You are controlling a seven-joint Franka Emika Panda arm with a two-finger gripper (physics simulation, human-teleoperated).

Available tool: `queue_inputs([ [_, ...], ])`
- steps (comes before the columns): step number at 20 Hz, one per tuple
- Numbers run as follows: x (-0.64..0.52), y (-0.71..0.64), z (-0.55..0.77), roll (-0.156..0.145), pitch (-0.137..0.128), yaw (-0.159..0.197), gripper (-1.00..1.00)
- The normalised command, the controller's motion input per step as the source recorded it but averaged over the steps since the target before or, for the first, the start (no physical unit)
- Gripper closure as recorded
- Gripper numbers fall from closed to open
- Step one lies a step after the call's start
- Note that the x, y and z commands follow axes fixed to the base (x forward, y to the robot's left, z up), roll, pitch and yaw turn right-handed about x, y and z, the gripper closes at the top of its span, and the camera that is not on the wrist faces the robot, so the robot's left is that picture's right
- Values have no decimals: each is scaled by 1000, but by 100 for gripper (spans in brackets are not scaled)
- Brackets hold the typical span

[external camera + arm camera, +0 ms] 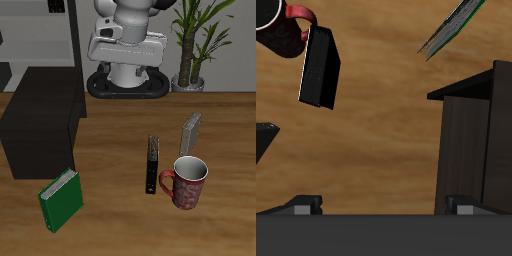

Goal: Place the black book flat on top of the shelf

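The black book (pixel 152 163) stands upright on its edge on the wooden table, near the front, right beside a red mug (pixel 186 182). It also shows in the wrist view (pixel 321 68), dark and thin. The shelf (pixel 45 122) is a low black box with a flat bare top, standing apart from the book; its side shows in the wrist view (pixel 476 130). My gripper (pixel 381 208) is open and empty, with its fingers (pixel 301 205) wide apart. It hangs high above the table, far from the book. The arm (pixel 127 42) is folded at the table's back.
A green book (pixel 62 198) stands near the front edge in front of the shelf, and shows in the wrist view (pixel 456 25). A grey book (pixel 190 133) stands behind the mug (pixel 281 35). A potted plant (pixel 195 45) and a tall white-grey shelving unit (pixel 40 40) stand at the back.
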Motion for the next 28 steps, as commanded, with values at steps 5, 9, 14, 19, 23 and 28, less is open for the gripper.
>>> queue_inputs([
  [5,97,304,58,36,-27,39,-100],
  [9,320,214,163,13,-27,38,-100],
  [14,378,172,16,-22,-15,10,-100],
  [19,297,82,-99,1,-12,16,-100],
  [23,327,81,-240,-3,-18,81,-100],
  [28,233,141,-229,119,28,42,-100],
])
